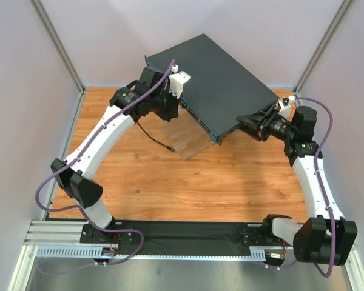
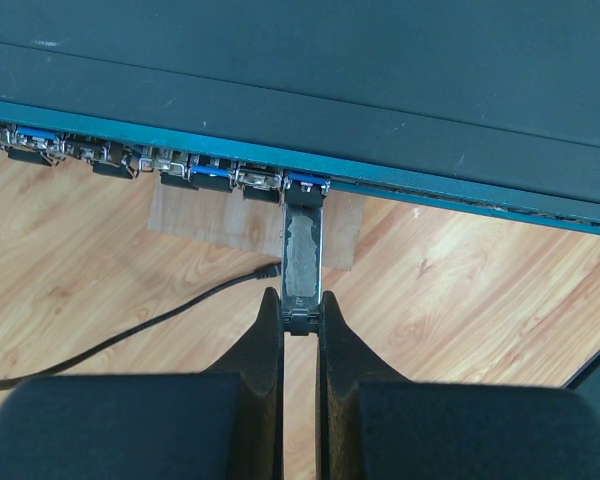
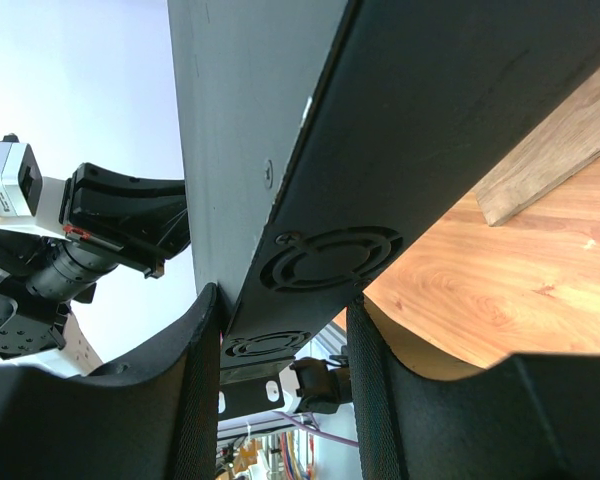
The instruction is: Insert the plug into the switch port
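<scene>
plug (image 2: 302,250), tip in a port (image 2: 307,184) of the switch (image 2: 380,90) at twelve o'clock, pinched by left gripper (image 2: 301,308); right gripper (image 3: 280,325) clamps the switch edge.

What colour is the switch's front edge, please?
Teal-blue front edge, clearest in the left wrist view.

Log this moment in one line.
left tool: grips plug | plug: tip at port | right tool: clamps switch edge | seating: unclear
</scene>
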